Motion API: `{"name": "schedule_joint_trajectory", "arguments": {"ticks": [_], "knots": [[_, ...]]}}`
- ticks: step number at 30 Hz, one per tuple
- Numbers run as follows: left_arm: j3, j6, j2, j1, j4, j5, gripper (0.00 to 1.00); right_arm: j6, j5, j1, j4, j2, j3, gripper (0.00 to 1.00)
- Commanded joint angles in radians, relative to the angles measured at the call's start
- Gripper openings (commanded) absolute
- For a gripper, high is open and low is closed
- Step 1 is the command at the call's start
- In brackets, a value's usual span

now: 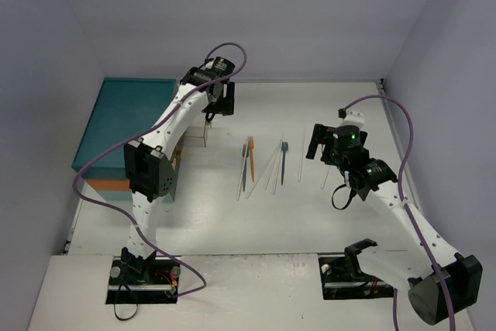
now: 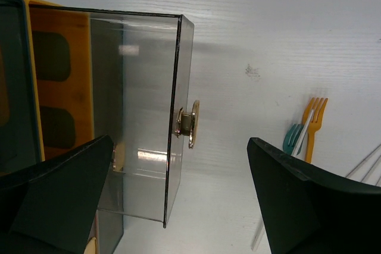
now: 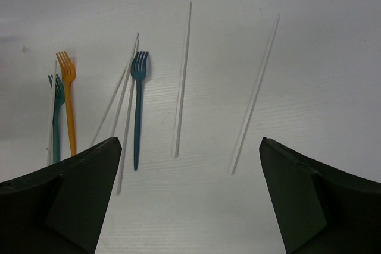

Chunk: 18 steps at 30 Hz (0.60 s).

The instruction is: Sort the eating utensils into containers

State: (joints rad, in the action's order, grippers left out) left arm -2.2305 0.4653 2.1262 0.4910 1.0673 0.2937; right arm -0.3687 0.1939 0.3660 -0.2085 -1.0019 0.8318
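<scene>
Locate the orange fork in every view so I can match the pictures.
Top external: orange fork lies mid-table, near the left end of the utensil row.
Left wrist: at the right edge, tines up.
Right wrist: on the left side, tines up.
Shared landmark: the teal fork lies just left of it in all three views.

White desk (image 1: 256, 226) sitting under soft even light, pale grey back wall (image 1: 256, 13) rising along its far edge, matching side walls (image 1: 39, 91) closing in on both sides
</scene>
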Motion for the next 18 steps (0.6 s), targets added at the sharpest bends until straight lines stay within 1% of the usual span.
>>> {"name": "schedule_joint_trajectory", "arguments": {"ticks": [1, 12, 18], "knots": [[-0.014, 0.020, -0.014, 0.006, -0.005, -0.073, 0.95, -0.004, 0.005, -0.007, 0.027, 0.011, -0.002, 1.00], [-0.069, 0.081, 0.044, 0.034, -0.007, -0.212, 0.95, -0.011, 0.009, -0.009, 0.026, 0.020, -0.008, 1.00], [-0.110, 0.100, 0.047, 0.050, -0.009, -0.238, 0.95, -0.010, 0.013, -0.008, 0.026, 0.020, -0.008, 1.00]]}}
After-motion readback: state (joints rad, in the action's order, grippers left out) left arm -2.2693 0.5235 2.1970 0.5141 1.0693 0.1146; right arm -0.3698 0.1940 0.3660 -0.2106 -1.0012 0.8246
